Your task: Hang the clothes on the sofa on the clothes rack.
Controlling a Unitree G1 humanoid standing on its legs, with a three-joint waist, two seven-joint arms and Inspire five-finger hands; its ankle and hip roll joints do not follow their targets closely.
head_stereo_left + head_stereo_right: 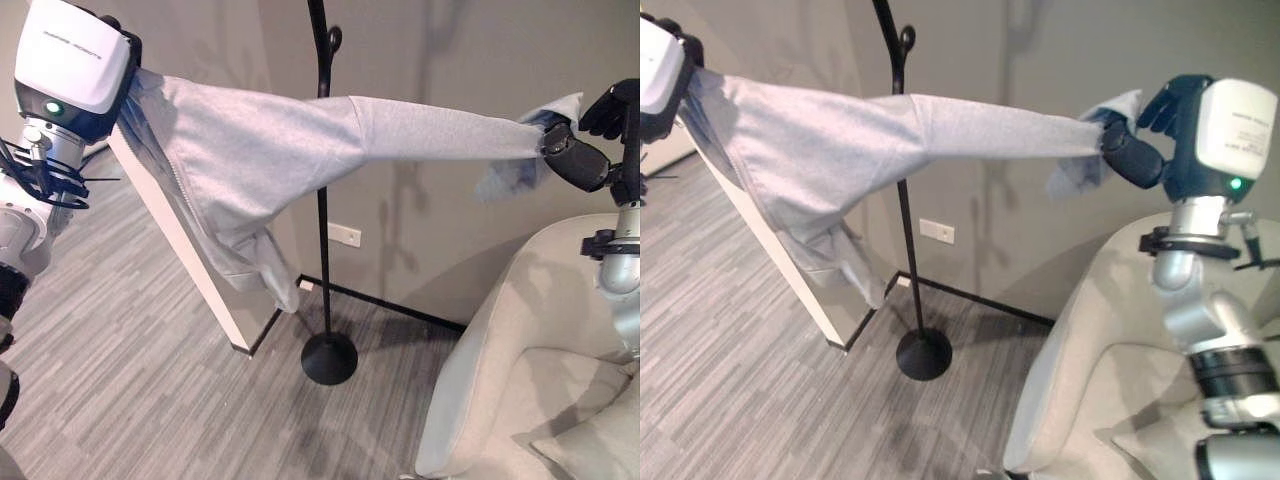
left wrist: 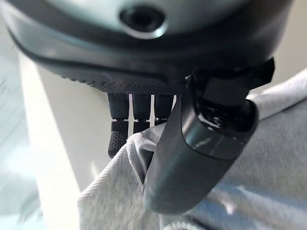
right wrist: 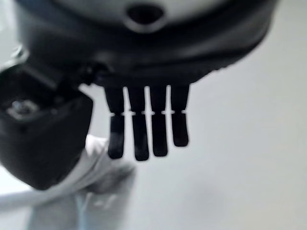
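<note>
At the near right stands a beige sofa (image 1: 500,340), with a cushion (image 1: 600,445) of the same colour lying on its seat at the lower right corner. The grey wood-patterned floor (image 1: 120,370) spreads across the near left. Above it, a light grey zip-up jacket (image 1: 250,150) is stretched in the air between the two hands, well clear of the sofa. The left hand (image 2: 192,153) is raised at the upper left and has hold of the jacket's body: its thumb presses down on the cloth and its fingers (image 2: 117,139) curl behind the fabric edge, pinching it. From there the body of the garment hangs down, its hem dangling beside a white wall edge (image 1: 180,250). One sleeve runs level to the right, where the right hand (image 1: 1130,150) holds the cuff end; its thumb clamps the cloth while its fingers (image 3: 144,129) reach out fairly straight beyond it. Just behind the stretched sleeve stands the black clothes rack (image 1: 322,200), a thin pole on a round base (image 1: 329,358) on the floor, with a curled hook (image 1: 333,40) near its top. Farther back is the grey wall (image 1: 430,230), with a white socket plate (image 1: 344,235) low on it.
</note>
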